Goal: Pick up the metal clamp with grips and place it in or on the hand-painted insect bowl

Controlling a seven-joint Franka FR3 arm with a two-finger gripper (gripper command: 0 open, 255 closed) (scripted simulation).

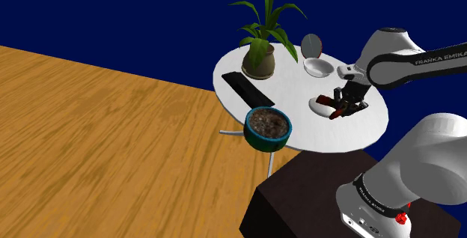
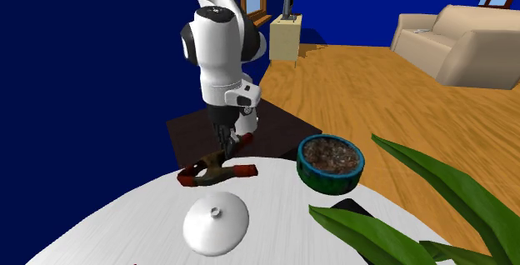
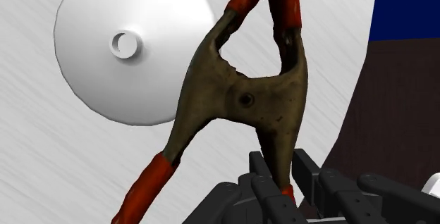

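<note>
Wooden floor (image 1: 112,139) across the whole left of the shoulder view. Next, the round white counter (image 1: 292,87), right of centre, with the dark stand (image 1: 307,191) at lower right. White arm (image 1: 404,60) in from the right edge, bent down over the counter's right side. Leafy potted plant (image 1: 262,34) at the counter's upper rim. Teal bowl (image 1: 268,126) with a dark speckled inside, at the counter's lower-left rim, a short way left of the gripper. White knobbed lid (image 2: 216,223) at lower centre of the second exterior view. Just above it in that frame, the brown clamp (image 2: 218,172) with red grips, near the counter edge closest to the stand. Black gripper (image 2: 223,142) right on top, closed around one red-tipped handle. Lifted or resting on the counter? Cannot tell.
</note>
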